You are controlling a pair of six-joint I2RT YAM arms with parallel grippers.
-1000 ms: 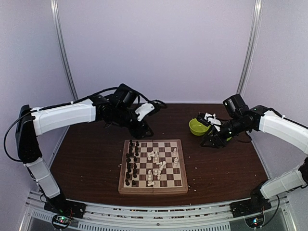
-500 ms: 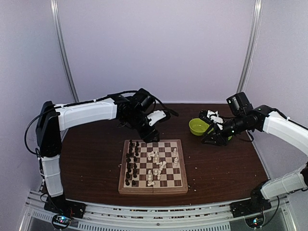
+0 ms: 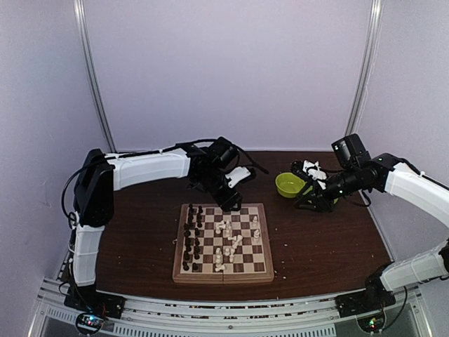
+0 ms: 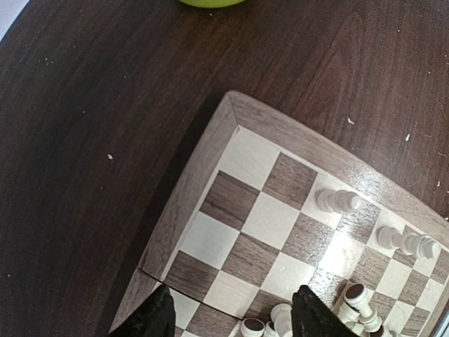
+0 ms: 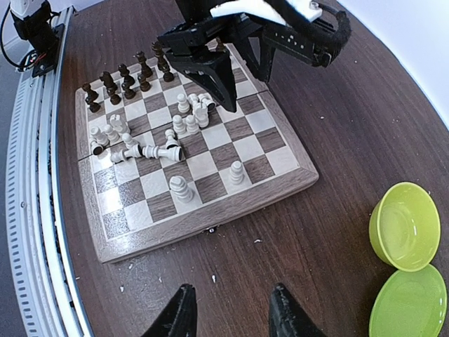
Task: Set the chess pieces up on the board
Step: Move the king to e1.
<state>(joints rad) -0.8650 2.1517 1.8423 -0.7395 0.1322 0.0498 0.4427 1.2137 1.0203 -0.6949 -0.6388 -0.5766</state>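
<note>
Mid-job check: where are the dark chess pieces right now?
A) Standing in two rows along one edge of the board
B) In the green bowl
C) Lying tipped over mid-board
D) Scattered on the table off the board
A: the dark pieces stand upright in two rows along the board's edge on the left arm's side; only white pieces lie scattered mid-board.
</note>
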